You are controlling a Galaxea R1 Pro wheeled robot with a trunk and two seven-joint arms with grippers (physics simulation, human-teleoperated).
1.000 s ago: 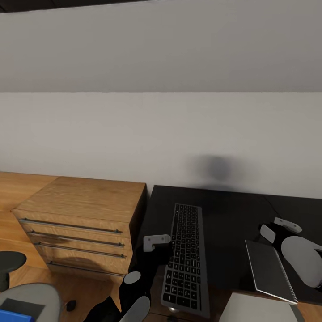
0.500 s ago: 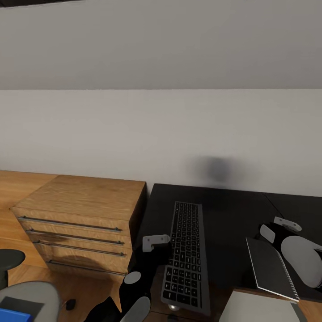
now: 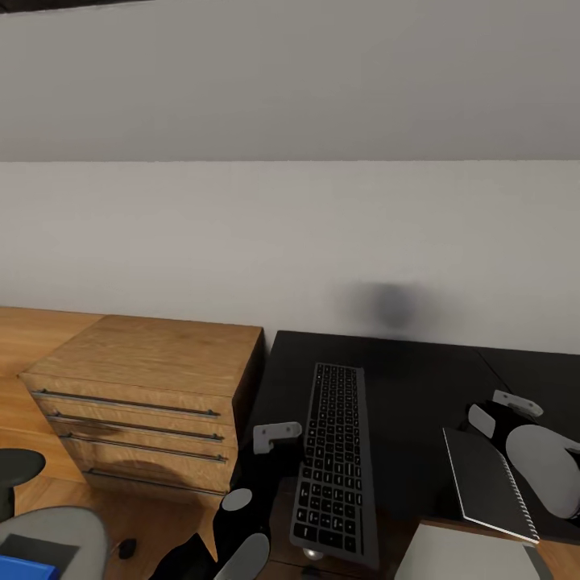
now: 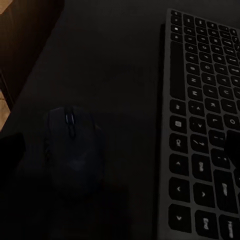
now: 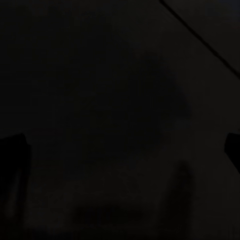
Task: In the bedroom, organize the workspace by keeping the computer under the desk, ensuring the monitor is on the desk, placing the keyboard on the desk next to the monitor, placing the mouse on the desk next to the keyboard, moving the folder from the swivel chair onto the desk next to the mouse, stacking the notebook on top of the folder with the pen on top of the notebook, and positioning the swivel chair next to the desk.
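The keyboard (image 3: 332,459) lies lengthwise on the black desk (image 3: 411,387). In the left wrist view the dark mouse (image 4: 75,152) rests on the desk beside the keyboard (image 4: 202,125). My left gripper (image 4: 120,150) hangs open above them, the mouse close to one fingertip. The dark grey notebook (image 3: 486,482) lies near the desk's front edge by my right arm (image 3: 536,455). My right gripper (image 5: 122,147) is open over bare dark desk. The blue folder (image 3: 20,569) sits on the swivel chair (image 3: 56,536) at lower left. The monitor and pen are out of view.
An oak dresser (image 3: 153,387) with bar handles stands against the desk's left end. A sloped pale wall (image 3: 290,234) rises behind. A pale grey box top (image 3: 463,557), possibly the computer, shows below the desk's front edge. Oak floor (image 3: 32,451) lies left.
The whole picture shifted slightly, so the camera moved. My left gripper edged a little to the left, away from the keyboard. The right arm and notebook stay put.
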